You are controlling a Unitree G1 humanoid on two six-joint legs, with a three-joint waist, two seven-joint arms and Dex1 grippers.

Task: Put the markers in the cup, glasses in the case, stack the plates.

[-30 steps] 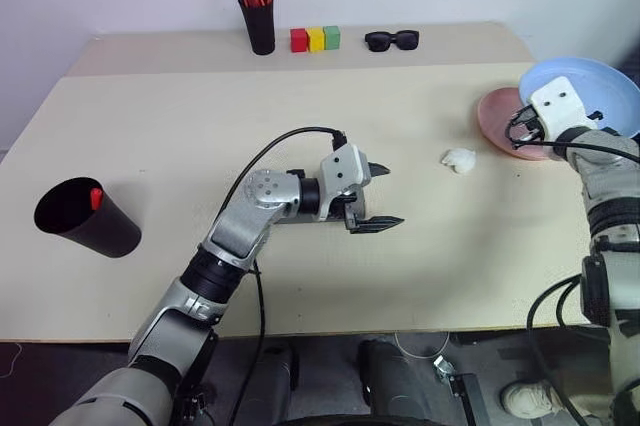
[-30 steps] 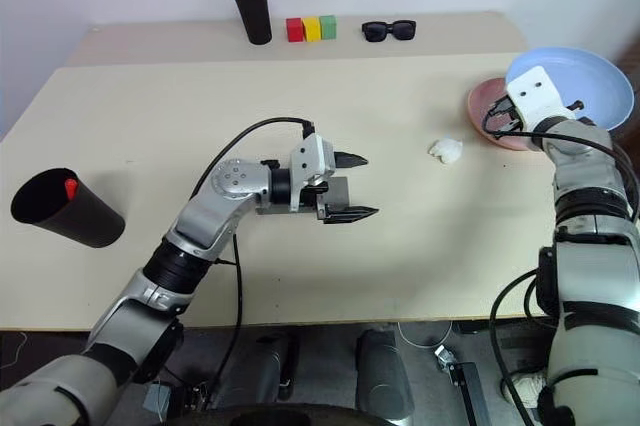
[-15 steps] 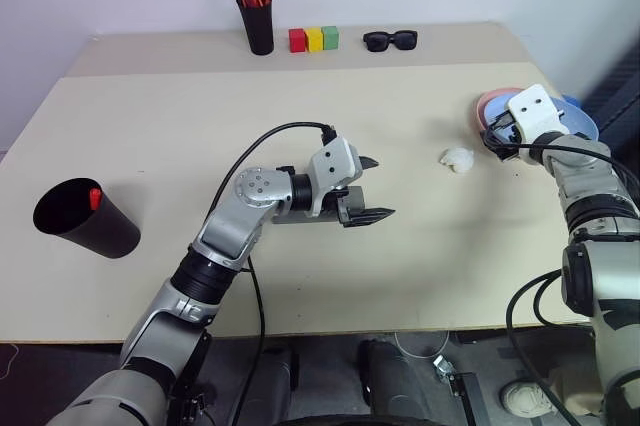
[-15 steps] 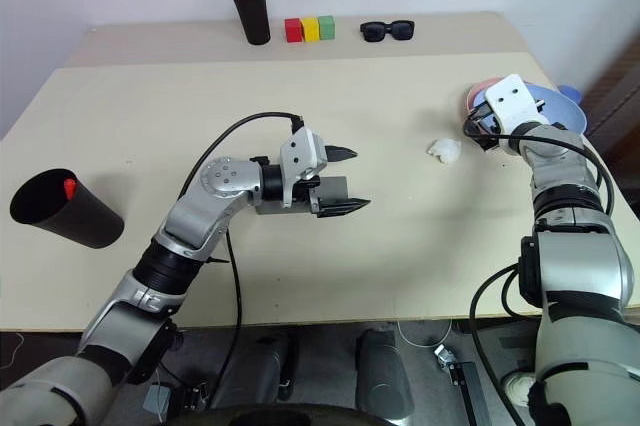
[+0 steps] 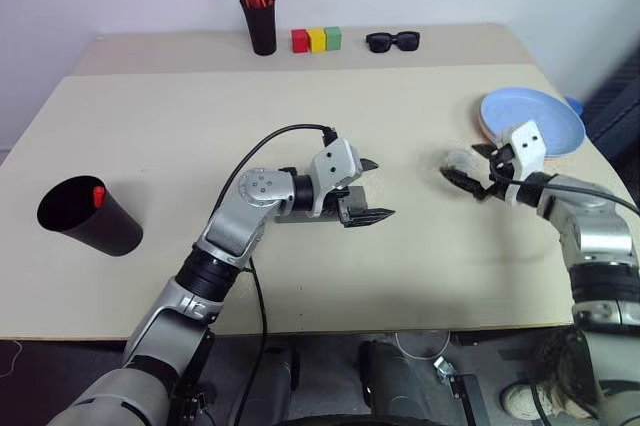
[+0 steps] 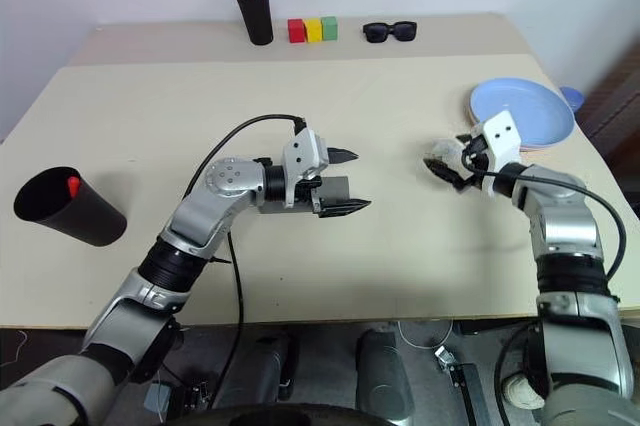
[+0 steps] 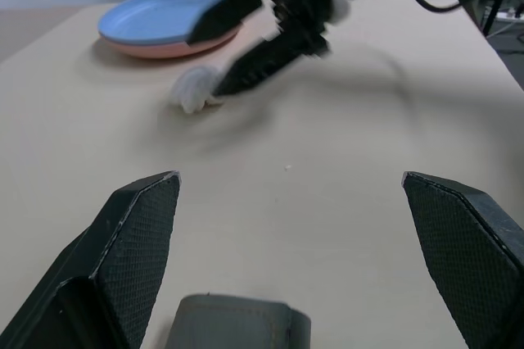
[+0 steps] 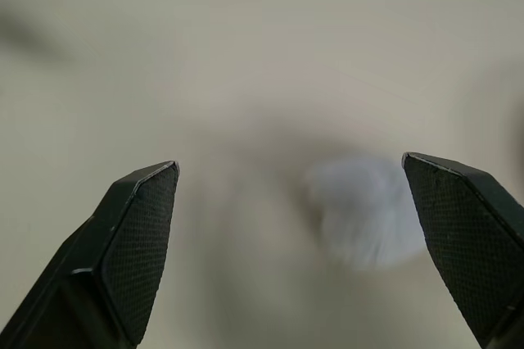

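Plates (image 5: 535, 118) sit stacked at the table's (image 5: 150, 136) far right edge, blue on pink, so that step looks done. In the head views, the cup (image 5: 85, 217) lies far left of the plates with a red-capped marker (image 5: 97, 196) inside; a second marker I cannot make out. The grey case (image 6: 303, 193) rests under the left gripper (image 5: 372, 189), which points level toward the plates, fingers spread wide, empty. Glasses are visible at the table's far edge, right of the coloured blocks. The right gripper (image 5: 468, 166), just left of the plates, angles down over a small white lump (image 5: 458, 158), fingers apart.

Left wrist view: the case's end (image 7: 237, 323) lies between its spread fingers, plates (image 7: 168, 25) beyond.

Right wrist view: spread fingers (image 8: 131, 242) frame the lump (image 8: 364, 210), untouched.
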